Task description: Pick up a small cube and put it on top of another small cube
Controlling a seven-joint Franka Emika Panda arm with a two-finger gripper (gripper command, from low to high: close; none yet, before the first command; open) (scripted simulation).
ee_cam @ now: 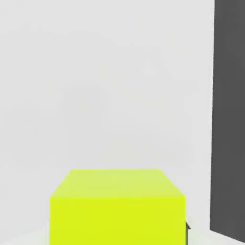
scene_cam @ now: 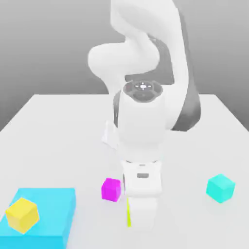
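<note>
Gripping the lime cube [ee_cam: 117, 206] is the step in hand, and by the look of it the fingers have clamped onto it: from the hand view the cube sits right up close beneath the camera, and in the exterior view a thin sliver of lime [scene_cam: 129, 213] shows at the edge of the gripper [scene_cam: 142, 221], low over the white surface [scene_cam: 58, 131]. Whether the cube has left the surface yet, I cannot tell.

The turquoise cube [scene_cam: 220, 188] waits well apart toward the exterior view's right, with open surface between. The magenta cube [scene_cam: 111, 189] stands just beside the gripper on the exterior view's left, and farther left a golden-yellow cube [scene_cam: 22, 214] rests on a flat cyan-blue block [scene_cam: 53, 209].

To do this well, I would judge:
- lift straight up first, high enough to clear the magenta cube and the top of the turquoise one, before any sideways travel
- keep the grip firm and the wrist level, so the lime cube stays square in the fingers
- carry across toward the turquoise cube, stop centred above it, and line up the faces
- lower gently until the two touch, then release; dropping from a height, or off-centre, risks the lime cube sliding off or nudging the turquoise one away
</note>
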